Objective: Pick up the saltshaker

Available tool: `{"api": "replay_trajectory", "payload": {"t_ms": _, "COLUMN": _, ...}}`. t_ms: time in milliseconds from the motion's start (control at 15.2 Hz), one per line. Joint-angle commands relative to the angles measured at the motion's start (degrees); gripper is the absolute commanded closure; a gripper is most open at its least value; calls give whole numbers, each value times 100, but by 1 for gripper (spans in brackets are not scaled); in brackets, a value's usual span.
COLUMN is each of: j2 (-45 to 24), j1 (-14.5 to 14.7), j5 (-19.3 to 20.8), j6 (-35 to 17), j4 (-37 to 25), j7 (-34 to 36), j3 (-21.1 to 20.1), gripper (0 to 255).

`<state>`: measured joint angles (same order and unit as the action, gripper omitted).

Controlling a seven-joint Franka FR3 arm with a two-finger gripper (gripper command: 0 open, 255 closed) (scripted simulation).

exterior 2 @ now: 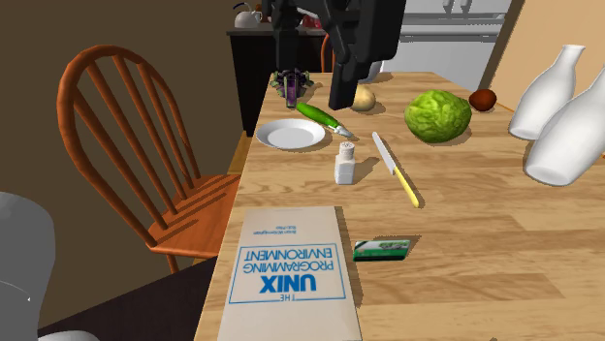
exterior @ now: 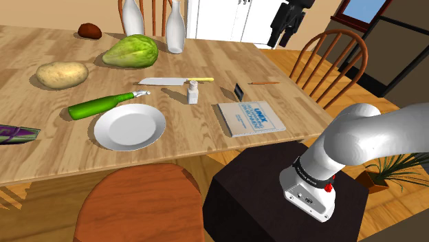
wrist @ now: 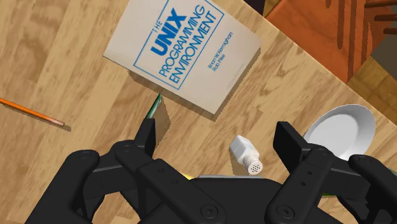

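Wrist view first: my gripper (wrist: 219,145) hangs well above the wooden table (wrist: 57,57), its two black fingers spread wide with nothing clasped between them. Looking down past the fingers, I see the white saltshaker (wrist: 245,156) framed in the gap, closer to one finger than the other and touched by neither. Its perforated cap faces the camera. Beyond it lies the UNIX Programming Environment book (wrist: 184,54) with a small green card (wrist: 154,107) just beside its corner. An orange pencil (wrist: 32,112) lies well apart from the shaker.

From the shoulder view I place the saltshaker upright on the table, just beside the yellow handle of the knife (exterior: 172,81). It stands between the white plate (exterior: 130,127) and the book. A green bottle lies near the plate's far rim. In that view the gripper is high up beyond the table's far edge, nowhere near the shaker's level.
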<state>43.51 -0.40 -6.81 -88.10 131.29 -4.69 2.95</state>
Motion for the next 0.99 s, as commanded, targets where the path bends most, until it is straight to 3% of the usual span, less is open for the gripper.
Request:
{"api": "replay_trajectory", "payload": {"t_ms": 0, "j2": 0, "j1": 0, "j5": 0, "j6": 0, "j4": 0, "j7": 0, "j3": 0, "gripper": 0}}
{"api": "replay_trajectory", "payload": {"t_ms": 462, "j2": -952, "j1": 164, "j5": -118, "j6": -1100, "j4": 56, "j7": 542, "j3": -668, "gripper": 0}}
{"api": "replay_trajectory", "payload": {"t_ms": 924, "j2": -2194, "j1": 253, "j5": 14, "j6": -2062, "j4": -272, "j7": 1151, "j3": -1284, "gripper": 0}}
